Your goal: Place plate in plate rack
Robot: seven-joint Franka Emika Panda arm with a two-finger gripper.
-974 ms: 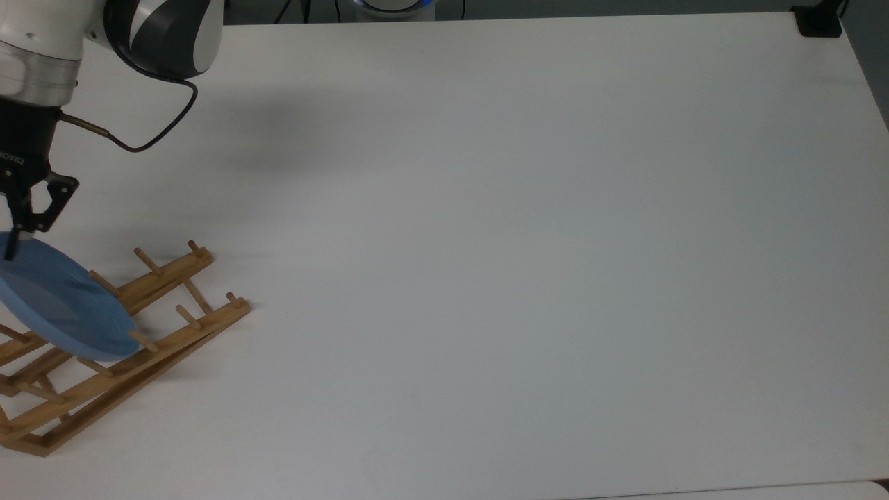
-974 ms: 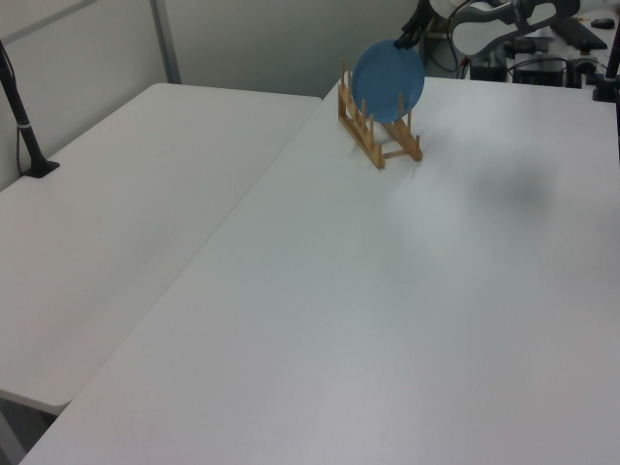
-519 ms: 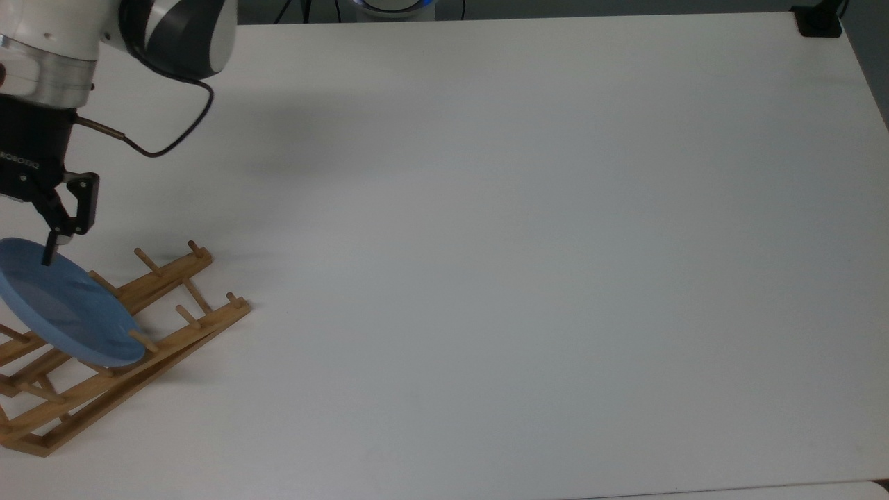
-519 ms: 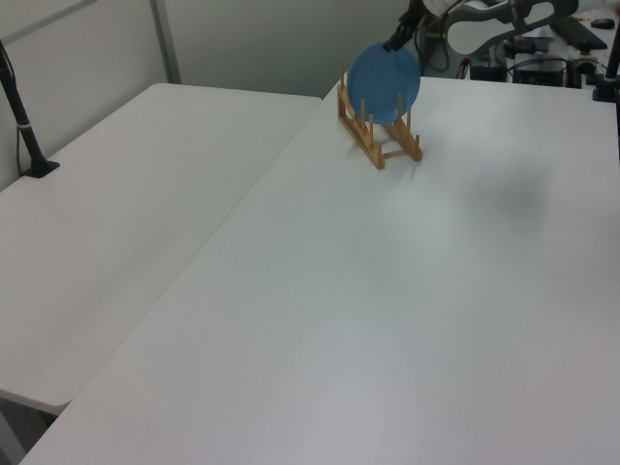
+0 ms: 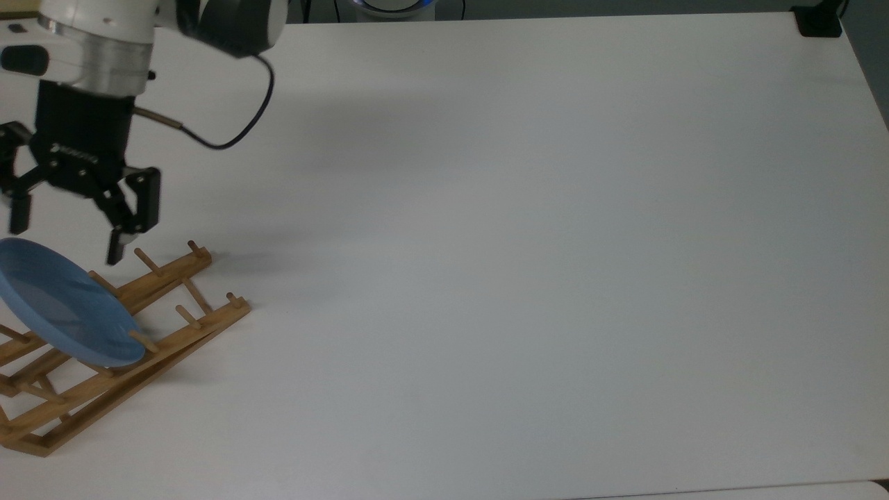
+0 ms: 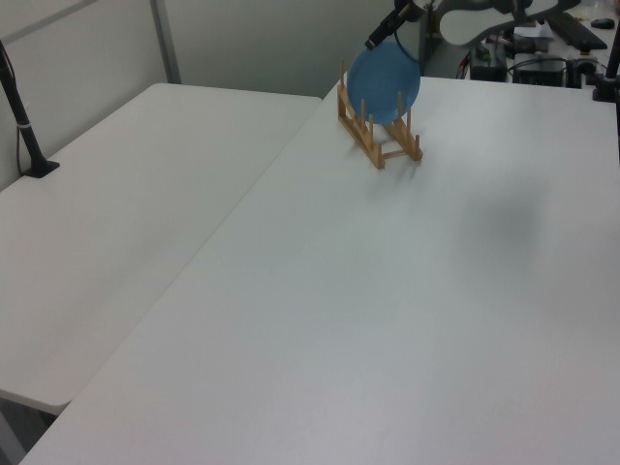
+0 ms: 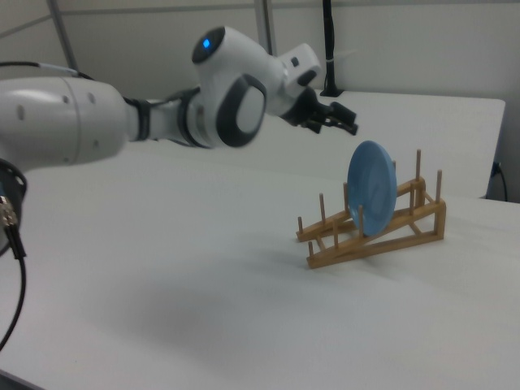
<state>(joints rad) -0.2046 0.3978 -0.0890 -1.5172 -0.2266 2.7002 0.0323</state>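
1. The round, glossy light-blue plate (image 5: 66,305) stands on its edge in the light-brown wooden plate rack with two rails of upright dowel pegs (image 5: 125,333). It sits between pegs and leans a little, and in the right view (image 7: 371,188) it rests on both rails.
2. The black two-finger gripper of the white arm (image 5: 66,232) hangs just above the upper edge of the plate. Its fingers are spread wide and hold nothing, and one finger (image 5: 128,215) is on the side of the rack's free end. Nothing of the gripper touches the plate.
3. By my judgement the placing itself is done, and the step in hand is the retreat from the rack.
4. To do it well, the gripper should go straight up from the plate first and only then travel sideways. The rim is close under the fingers, so a sideways move too early can catch it and tip the plate out of its slot.
5. The fingers should remain apart during the lift, so that no pad drags on the glossy rim.
6. The rack lies loose on the white table (image 5: 521,243), near the table's edge in the top view. A push on the plate can shift the whole rack, so a slow start is better.
7. The black cable (image 5: 236,132) behind the wrist hangs well above the pegs and seems no danger.
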